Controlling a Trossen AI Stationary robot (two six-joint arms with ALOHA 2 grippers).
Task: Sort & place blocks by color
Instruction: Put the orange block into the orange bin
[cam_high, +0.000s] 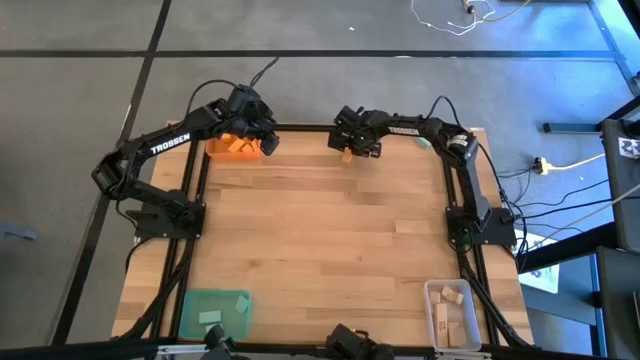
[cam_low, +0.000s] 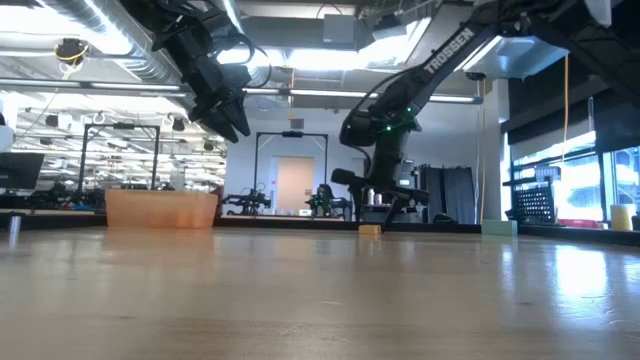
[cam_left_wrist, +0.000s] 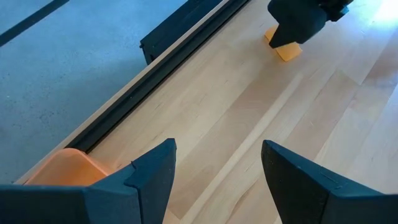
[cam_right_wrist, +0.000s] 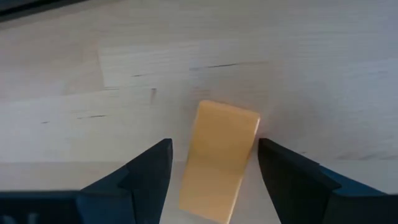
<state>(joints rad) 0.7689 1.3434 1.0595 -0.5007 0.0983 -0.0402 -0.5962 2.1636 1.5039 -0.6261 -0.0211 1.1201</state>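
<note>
Presently noted: right gripper (cam_right_wrist: 211, 165) lowered at the far edge of the tabletop (cam_high: 320, 240), fingers spread wide either side of 1 orange block (cam_right_wrist: 219, 158) lying flat on the wood, not yet clamped, evidently positioned for a pickup. Left gripper (cam_left_wrist: 214, 165) parked above the orange tray (cam_high: 233, 148) at the far-left corner, fingers apart and holding nothing, probably waiting. Contents logged: orange pieces in the orange tray, pale-looking pieces in the green tray (cam_high: 216, 311), natural wood blocks (cam_high: 449, 296) in the clear tray (cam_high: 452, 313).
</note>
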